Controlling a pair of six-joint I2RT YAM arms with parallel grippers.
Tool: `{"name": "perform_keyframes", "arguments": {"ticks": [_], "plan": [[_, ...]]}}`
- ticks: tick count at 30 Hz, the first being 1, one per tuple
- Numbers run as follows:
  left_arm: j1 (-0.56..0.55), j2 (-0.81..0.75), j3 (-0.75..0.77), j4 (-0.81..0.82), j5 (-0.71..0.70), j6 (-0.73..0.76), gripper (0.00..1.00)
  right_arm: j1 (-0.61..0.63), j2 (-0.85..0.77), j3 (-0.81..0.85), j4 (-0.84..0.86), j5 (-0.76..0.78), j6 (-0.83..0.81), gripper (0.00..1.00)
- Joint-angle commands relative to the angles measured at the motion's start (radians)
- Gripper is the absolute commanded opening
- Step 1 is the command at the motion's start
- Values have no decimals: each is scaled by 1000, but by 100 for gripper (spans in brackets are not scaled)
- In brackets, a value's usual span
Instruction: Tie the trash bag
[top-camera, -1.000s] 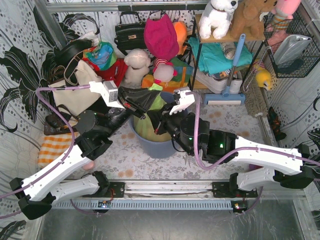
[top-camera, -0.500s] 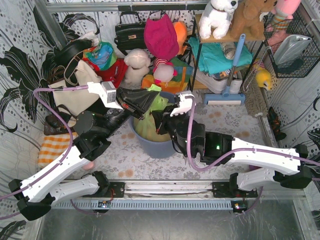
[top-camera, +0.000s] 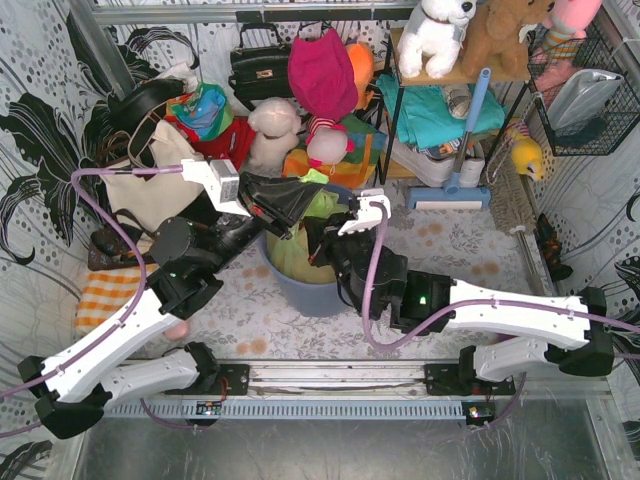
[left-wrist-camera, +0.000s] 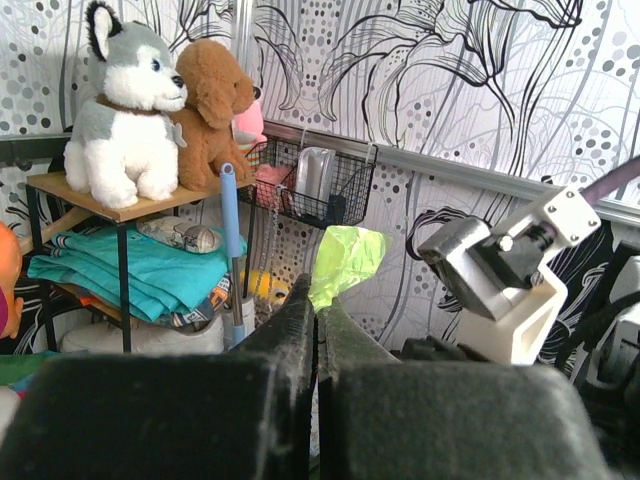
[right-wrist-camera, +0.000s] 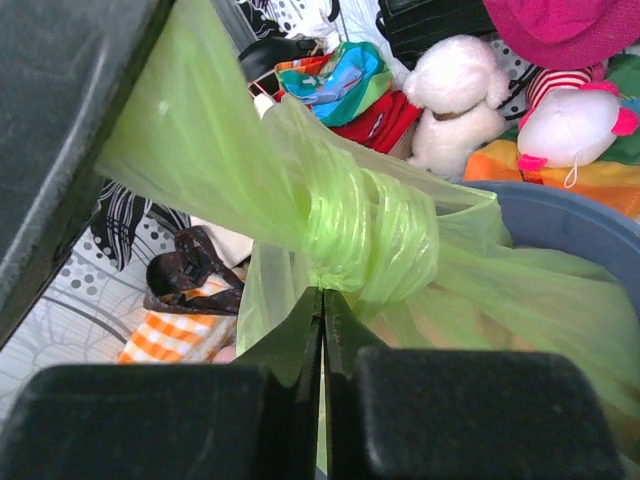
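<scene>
The lime-green trash bag (top-camera: 296, 252) sits in the blue-grey bin (top-camera: 318, 297), with tan paper showing through it. In the right wrist view its top is twisted into a knot (right-wrist-camera: 370, 238). My left gripper (top-camera: 290, 222) is over the bag and shut on a strip of its plastic; the strip's end (left-wrist-camera: 346, 260) pokes out past the closed left gripper tips (left-wrist-camera: 318, 292). My right gripper (top-camera: 316, 243) is shut, and in its wrist view its tips (right-wrist-camera: 322, 296) pinch bag plastic right under the knot. The bag's bottom is hidden in the bin.
Handbags (top-camera: 262, 66), plush toys (top-camera: 272, 130) and clothes crowd the floor behind the bin. A shelf rack (top-camera: 455, 110) with plush toys and folded cloth stands at the back right. A wire basket (top-camera: 590, 100) hangs on the right wall. An orange checked cloth (top-camera: 105, 295) lies left.
My right arm has shifted only a little, keeping its gripper under the knot. My left gripper has stayed on its strip, almost unmoved.
</scene>
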Motion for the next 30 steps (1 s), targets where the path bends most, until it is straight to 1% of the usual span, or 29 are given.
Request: {"name": "perform_keyframes", "arguments": {"ticks": [1,4,11,13,17,19,21,24,27,30], "plan": [[4,13,44,12,23,-10,3,17,32,-45,204,51,-84,0],[4,16,47,6,25,-10,3,29,57,-72,313,73,-131,0],[5,14,49,-1,33,-11,3,47,140,-107,632,140,-350,0],[6,14,47,-1,35,-14,3,45,177,-123,765,175,-457,0],[5,11,47,-4,37,-17,3,41,242,-169,1144,245,-739,0],[6,12,49,-6,38,-16,3,31,265,-164,1217,261,-813,0],[5,14,55,-14,39,-15,3,21,269,-164,1232,262,-829,0],[4,13,59,-23,39,-13,3,3,246,-177,1161,264,-773,0],[4,7,56,-23,36,-15,4,-29,191,-206,1002,249,-625,0],[4,3,52,-24,28,-18,7,-74,128,-211,756,170,-388,0]]}}
